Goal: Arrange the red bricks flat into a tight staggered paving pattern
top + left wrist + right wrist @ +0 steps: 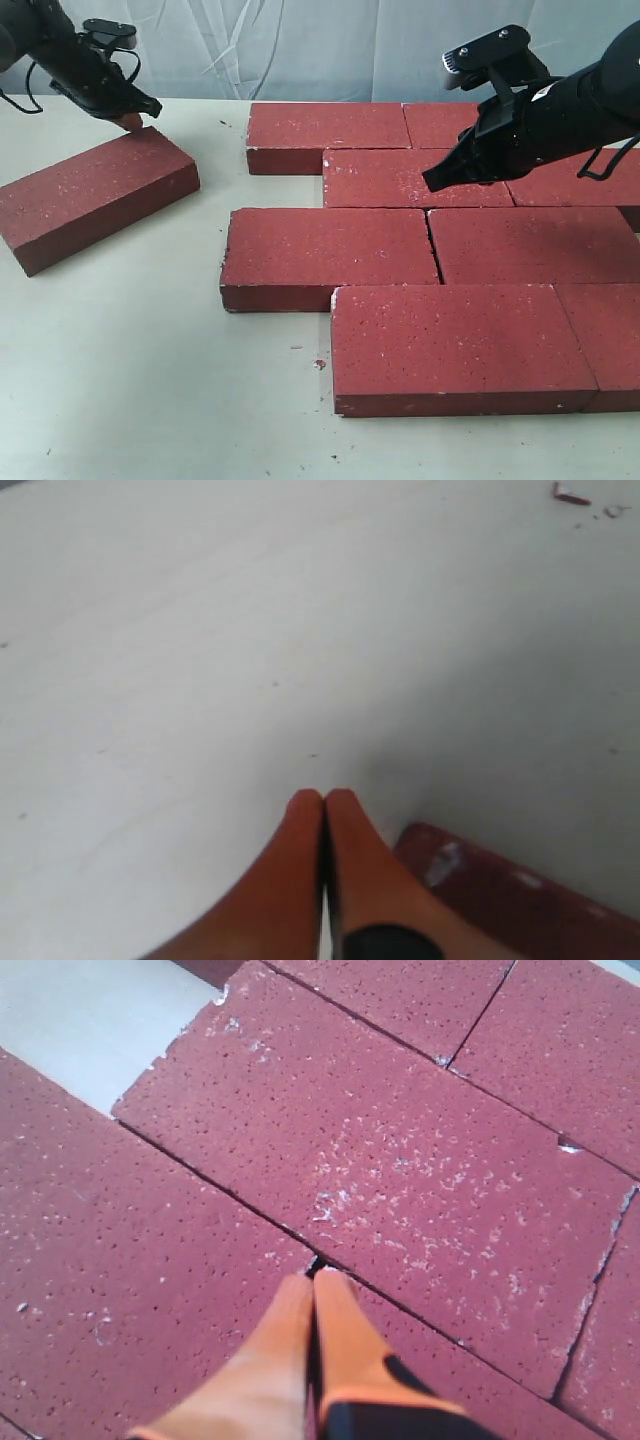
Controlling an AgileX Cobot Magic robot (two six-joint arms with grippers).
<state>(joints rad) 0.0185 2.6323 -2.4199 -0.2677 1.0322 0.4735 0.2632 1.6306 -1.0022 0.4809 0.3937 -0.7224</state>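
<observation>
Several red bricks [330, 255] lie flat in staggered rows on the right half of the table. One more red brick [95, 195] lies apart at the left, turned at an angle. My left gripper [133, 121] is shut, empty, its tip at that brick's far corner; the left wrist view shows the gripper [323, 798] over bare table with the brick's corner [490, 890] beside it. My right gripper [432, 182] is shut and empty, hovering over the second row. In the right wrist view this gripper [314, 1280] points at a joint between paved bricks [400, 1160].
The table [150, 380] is pale and bare at the left front. A small red chip [319, 364] lies by the front brick, and chips [570, 494] lie on the table. A white curtain [300, 50] hangs behind.
</observation>
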